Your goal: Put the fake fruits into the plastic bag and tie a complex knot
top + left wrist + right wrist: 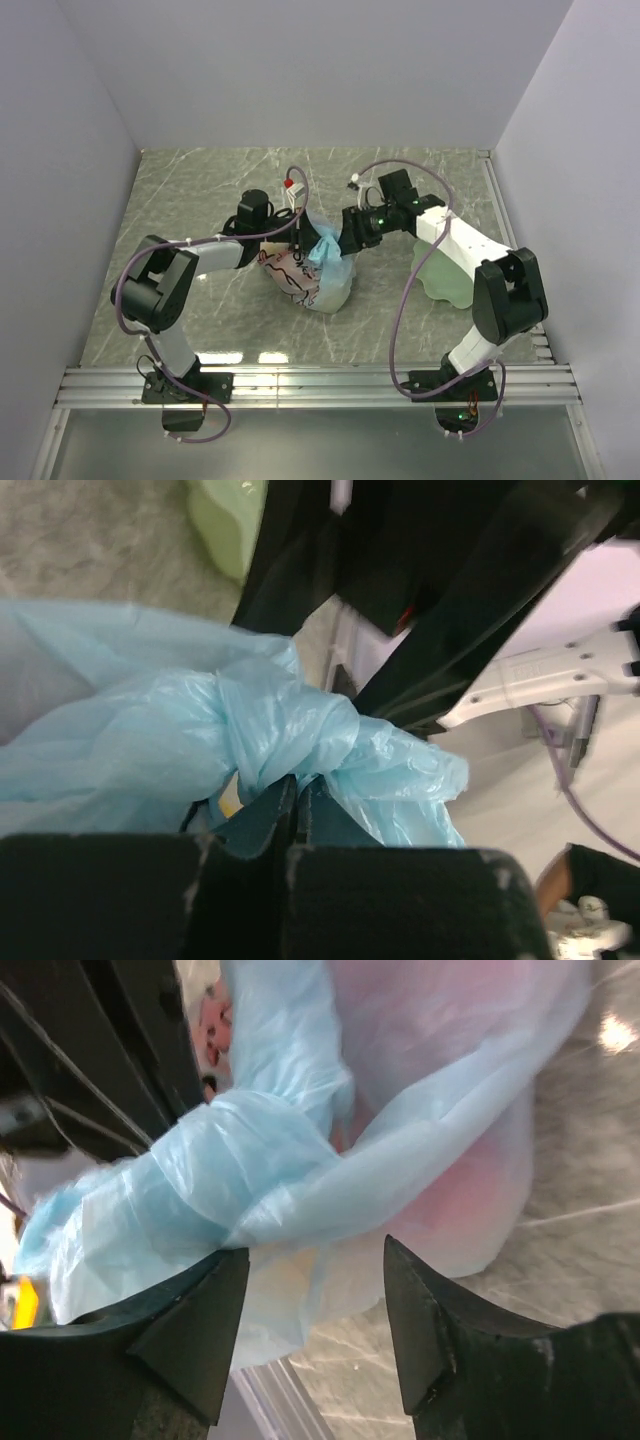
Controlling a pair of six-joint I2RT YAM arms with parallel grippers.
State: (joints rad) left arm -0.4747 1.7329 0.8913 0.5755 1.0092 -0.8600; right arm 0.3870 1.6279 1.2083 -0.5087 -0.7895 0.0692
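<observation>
Knot (235, 1160) lies just beyond parted right fingers (190, 1345).

The fake fruits (470, 1195) show only as pink blurs through the plastic bag (290, 1050).

- Top view: soft, even light falling from above; faint shadows lying on the table (200, 190); pale glare patches shining along its near edge.
- Left wrist view: plastic bag (280, 730) showing fairly sharp; near foreground going dark and blurred.
- Right wrist view: glare spot burning at upper right; bag smearing toward the top.
</observation>
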